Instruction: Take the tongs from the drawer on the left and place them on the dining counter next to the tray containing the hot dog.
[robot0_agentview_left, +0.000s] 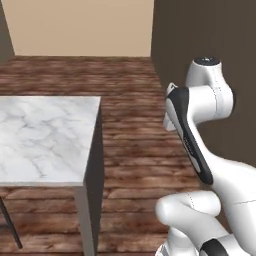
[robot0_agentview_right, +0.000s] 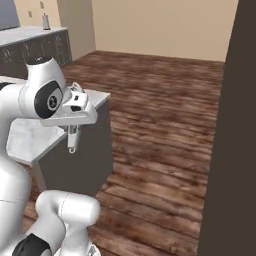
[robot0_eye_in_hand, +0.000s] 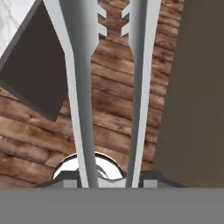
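Tongs (robot0_eye_in_hand: 83, 87) clamped in the gripper (robot0_eye_in_hand: 109, 179) at lower centre of the hand view, toothed tips toward the top, dining counter (robot0_agentview_left: 40, 135) seen at left of the left base view

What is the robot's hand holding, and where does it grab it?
The gripper holds the slim silvery metal tongs, gripped at their rounded hinge end, so the two long arms with scalloped tips point away from the hand.
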